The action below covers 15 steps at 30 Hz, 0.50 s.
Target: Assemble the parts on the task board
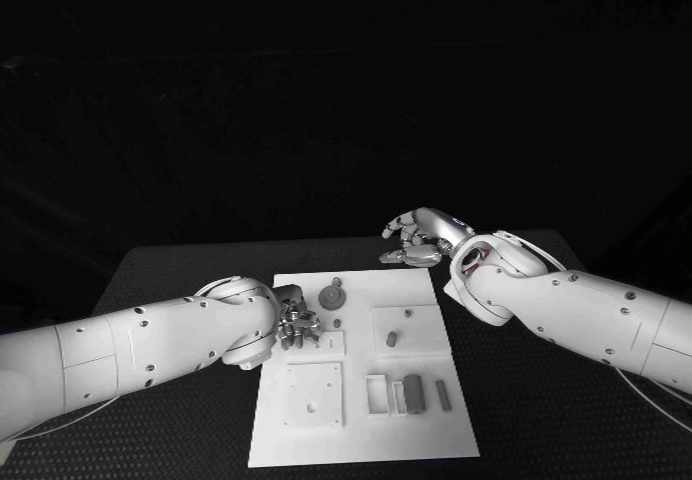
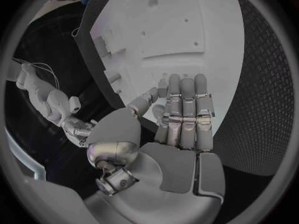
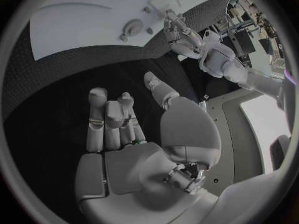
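The black textured worktop [image 1: 173,270] carries the flat white rectangular task board [image 1: 368,420] at its middle. The white left arm's silver hand [image 1: 296,322] hovers over the board's left edge, its fingers [image 2: 184,112] bent, side by side and most likely holding a small part with the thumb. The right silver hand [image 1: 418,240] hangs over the worktop just beyond the board's far right corner, fingers [image 3: 106,117] loosely curled and empty. On the board lie small grey parts: a round disc-shaped piece [image 1: 333,297] near the left hand, upright blocks [image 1: 415,392] in the near right section, and a short peg [image 1: 391,339] between them.
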Each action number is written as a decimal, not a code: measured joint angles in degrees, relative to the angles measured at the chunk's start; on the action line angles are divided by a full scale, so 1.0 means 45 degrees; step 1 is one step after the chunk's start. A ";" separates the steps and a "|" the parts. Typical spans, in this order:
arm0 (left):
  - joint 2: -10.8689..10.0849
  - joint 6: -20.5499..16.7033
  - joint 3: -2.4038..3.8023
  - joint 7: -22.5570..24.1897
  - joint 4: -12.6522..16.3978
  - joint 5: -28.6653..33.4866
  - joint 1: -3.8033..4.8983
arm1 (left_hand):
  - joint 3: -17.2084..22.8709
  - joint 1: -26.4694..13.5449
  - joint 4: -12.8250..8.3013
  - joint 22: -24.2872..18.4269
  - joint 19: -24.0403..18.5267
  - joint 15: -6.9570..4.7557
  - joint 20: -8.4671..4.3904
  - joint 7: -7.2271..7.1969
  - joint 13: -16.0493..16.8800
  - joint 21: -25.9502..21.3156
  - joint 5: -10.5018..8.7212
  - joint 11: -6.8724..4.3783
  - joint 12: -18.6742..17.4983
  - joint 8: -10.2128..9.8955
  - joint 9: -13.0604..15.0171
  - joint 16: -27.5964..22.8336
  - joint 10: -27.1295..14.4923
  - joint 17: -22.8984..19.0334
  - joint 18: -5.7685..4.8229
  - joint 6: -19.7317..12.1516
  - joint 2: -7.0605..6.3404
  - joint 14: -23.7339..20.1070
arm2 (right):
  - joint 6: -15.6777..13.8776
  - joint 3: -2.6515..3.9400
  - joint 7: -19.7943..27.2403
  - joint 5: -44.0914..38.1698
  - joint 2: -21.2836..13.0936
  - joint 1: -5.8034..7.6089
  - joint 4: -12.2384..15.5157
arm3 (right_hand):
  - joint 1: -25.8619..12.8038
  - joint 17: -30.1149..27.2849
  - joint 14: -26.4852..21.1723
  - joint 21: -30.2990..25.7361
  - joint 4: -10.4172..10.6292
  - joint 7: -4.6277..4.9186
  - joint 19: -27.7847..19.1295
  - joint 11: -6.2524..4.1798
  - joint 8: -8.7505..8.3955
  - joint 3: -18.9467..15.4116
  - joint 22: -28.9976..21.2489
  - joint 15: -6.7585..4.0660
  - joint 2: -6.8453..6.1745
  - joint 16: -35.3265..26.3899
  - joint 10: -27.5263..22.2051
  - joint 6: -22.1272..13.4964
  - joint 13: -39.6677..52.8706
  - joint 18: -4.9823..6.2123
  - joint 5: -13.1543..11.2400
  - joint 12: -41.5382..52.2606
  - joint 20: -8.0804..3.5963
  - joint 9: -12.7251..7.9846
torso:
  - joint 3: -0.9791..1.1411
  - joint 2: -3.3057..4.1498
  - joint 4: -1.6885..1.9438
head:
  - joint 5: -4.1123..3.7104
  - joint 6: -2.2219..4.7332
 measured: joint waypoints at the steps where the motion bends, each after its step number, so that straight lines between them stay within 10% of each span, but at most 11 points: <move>1: 0.0011 0.0000 0.0000 -0.0001 -0.0006 -0.0040 -0.0007 | 0.0000 -0.0041 0.0001 0.0017 0.0017 0.0000 -0.0017 0.0009 0.0004 0.0005 -0.0003 0.0000 0.0000 0.0014 0.0022 0.0000 0.0001 0.0000 0.0000 0.0011 0.0018 0.0000 | 0.0002 0.0000 0.0000 0.0000 -0.0002 0.0000 0.0004 | 0.0000 0.0000 0.0000 0.0000 0.0000 0.0000 0.0000 0.0000 0.0000 0.0000 0.0000 0.0000 0.0000 0.0000 0.0000 0.0000 0.0000 0.0000 0.0000 0.0000 0.0000 0.0000 | 0.0000 0.0000 0.0000 | 0.0000 -0.0006; 15: 0.0158 0.0000 0.0002 -0.0013 -0.0145 -0.0556 -0.0194 | 0.0087 -0.0280 0.0089 0.0163 0.0132 -0.0051 -0.0040 -0.0030 0.0078 0.0072 -0.0066 -0.0046 0.0123 0.0136 0.0133 0.0148 0.0090 -0.0014 -0.0001 0.0081 0.0047 0.0053 | 0.0031 0.0000 -0.0006 0.0003 -0.0006 0.0000 0.0026 | 0.0000 -0.0001 0.0000 0.0000 0.0000 0.0000 -0.0019 0.0000 0.0000 0.0000 0.0000 0.0000 0.0000 0.0000 0.0000 -0.0004 -0.0011 0.0000 0.0000 0.0000 0.0019 -0.0011 | -0.0001 0.0000 0.0000 | -0.0016 -0.0042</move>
